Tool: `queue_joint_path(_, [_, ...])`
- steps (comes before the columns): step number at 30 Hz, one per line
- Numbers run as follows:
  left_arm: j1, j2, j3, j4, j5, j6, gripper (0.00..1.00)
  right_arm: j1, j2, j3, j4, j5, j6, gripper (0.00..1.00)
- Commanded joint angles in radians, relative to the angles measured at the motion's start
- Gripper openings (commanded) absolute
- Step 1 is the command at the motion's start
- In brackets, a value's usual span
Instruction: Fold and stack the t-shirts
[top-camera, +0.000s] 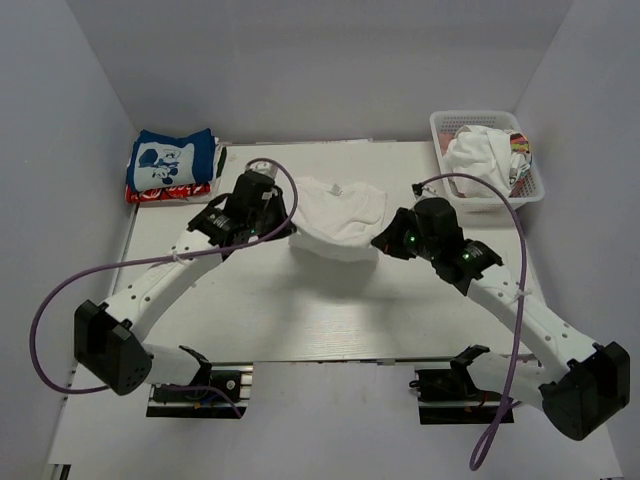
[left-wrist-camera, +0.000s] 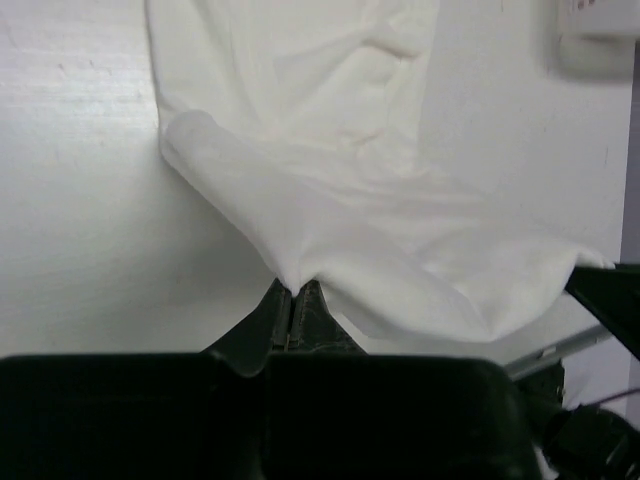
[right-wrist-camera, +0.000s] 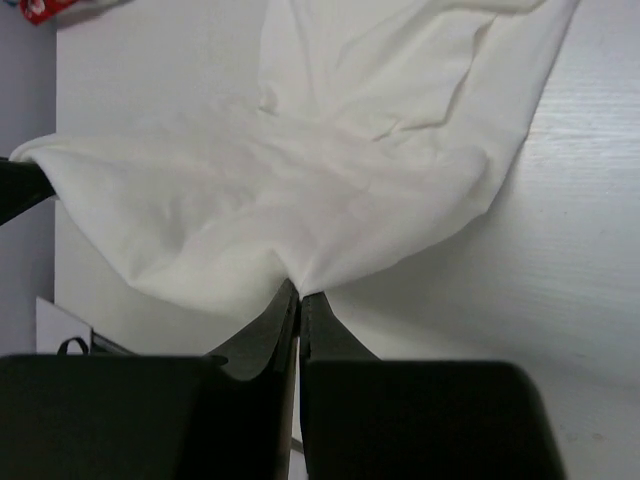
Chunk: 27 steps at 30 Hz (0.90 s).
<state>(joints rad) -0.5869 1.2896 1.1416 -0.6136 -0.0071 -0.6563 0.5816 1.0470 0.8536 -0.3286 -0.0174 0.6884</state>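
Observation:
A plain white t-shirt (top-camera: 340, 215) hangs between my two grippers over the middle of the table, its far part resting on the surface. My left gripper (top-camera: 288, 228) is shut on its left near edge; the wrist view shows cloth (left-wrist-camera: 340, 240) pinched between the fingertips (left-wrist-camera: 292, 292). My right gripper (top-camera: 380, 243) is shut on the right near edge, cloth (right-wrist-camera: 300, 190) pinched at the tips (right-wrist-camera: 299, 293). A folded blue t-shirt with white print (top-camera: 170, 160) lies on a red patterned one (top-camera: 165, 192) at the back left.
A white basket (top-camera: 530, 195) at the back right holds more crumpled t-shirts, white cloth (top-camera: 480, 155) and a bit of colourful print (top-camera: 518, 147). White walls enclose the table (top-camera: 300, 320) on three sides. Purple cables loop from both arms.

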Motion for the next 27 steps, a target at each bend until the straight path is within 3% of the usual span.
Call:
queue_joint_path(1, [0.018, 0.08, 0.134, -0.027, -0.132, -0.006, 0.0, -0.022, 0.056, 0.096, -0.001, 0.112, -0.026, 0.0])
queue_joint_path(5, [0.027, 0.304, 0.398, -0.187, -0.226, -0.006, 0.0, -0.061, 0.143, 0.189, -0.03, 0.188, -0.043, 0.0])
queue_joint_path(11, [0.071, 0.502, 0.631, -0.242, -0.226, -0.006, 0.0, -0.153, 0.304, 0.277, 0.031, 0.076, -0.067, 0.0])
queue_joint_path(17, [0.127, 0.675, 0.8, -0.255, -0.195, 0.03, 0.0, -0.248, 0.454, 0.355, 0.088, -0.09, -0.07, 0.0])
queue_joint_path(27, [0.199, 0.93, 1.046, -0.248, -0.128, 0.07, 0.0, -0.342, 0.734, 0.531, 0.115, -0.225, -0.073, 0.0])
